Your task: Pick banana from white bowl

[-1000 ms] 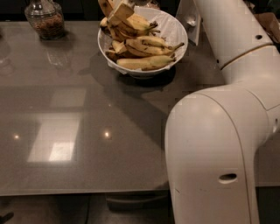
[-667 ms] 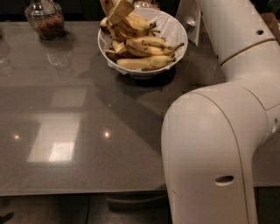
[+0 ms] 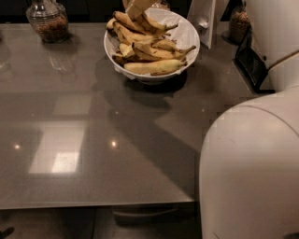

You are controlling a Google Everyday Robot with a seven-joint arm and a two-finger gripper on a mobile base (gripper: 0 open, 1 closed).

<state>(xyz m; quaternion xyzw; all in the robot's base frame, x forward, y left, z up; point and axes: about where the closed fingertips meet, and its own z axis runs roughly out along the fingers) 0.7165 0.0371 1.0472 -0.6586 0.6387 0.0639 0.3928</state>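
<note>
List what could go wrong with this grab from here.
1. The gripper is at the top edge of the view, over the far side of the white bowl. It is mostly cut off, so its aim is hard to check.
2. The bananas lie heaped and overlapping, so lifting one may drag others over the rim.
3. The bowl stands on a glossy table, and an off-centre push could slide it.

One camera only, up high on the robot's side, looking down and forward across the counter [image 3: 70, 93]. Its arm [image 3: 252, 177] crowds 4 o'clock up close; the white bowl [image 3: 190, 39] and gripper [image 3: 138, 7] sit far off at 12.
</note>
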